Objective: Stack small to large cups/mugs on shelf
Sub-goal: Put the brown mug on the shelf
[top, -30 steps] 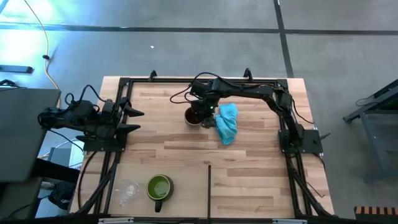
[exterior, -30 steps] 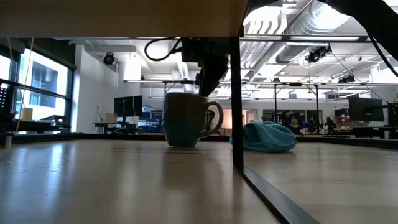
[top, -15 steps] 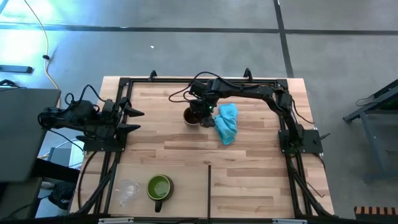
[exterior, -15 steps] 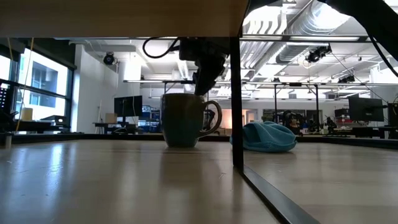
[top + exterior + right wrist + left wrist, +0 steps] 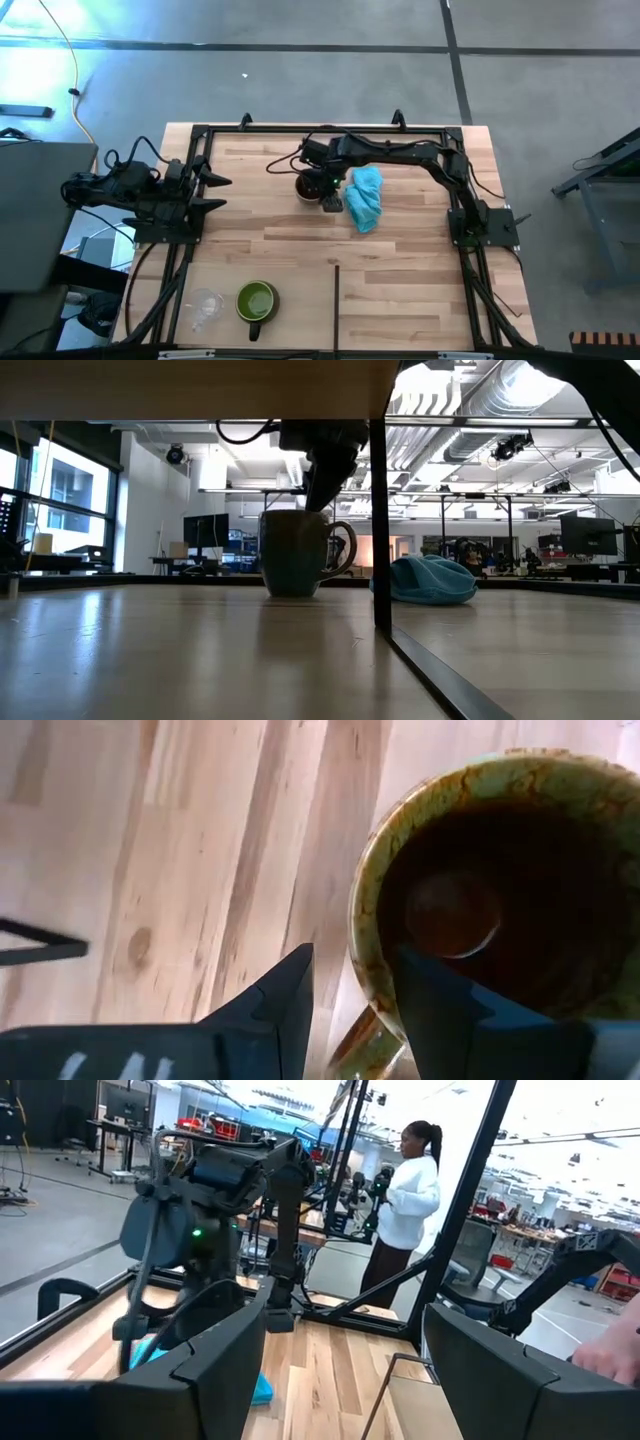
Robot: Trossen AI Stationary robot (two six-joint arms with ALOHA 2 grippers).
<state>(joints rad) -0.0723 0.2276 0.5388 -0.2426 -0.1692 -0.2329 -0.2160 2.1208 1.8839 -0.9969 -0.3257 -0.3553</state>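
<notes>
there, right gripper [image 5: 350,1000] above the brown mug [image 5: 500,890], jaws slightly parted astride its rim, nothing clamped

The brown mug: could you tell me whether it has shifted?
No. The brown mug stands at the same spot beside the dark post; only the right pincer above it moved.

The whole shelf [image 5: 300,225] is seen from straight above; it is viewed level from tabletop height; the brown mug [image 5: 309,186] is shared, and seen closest from the right wrist
</notes>
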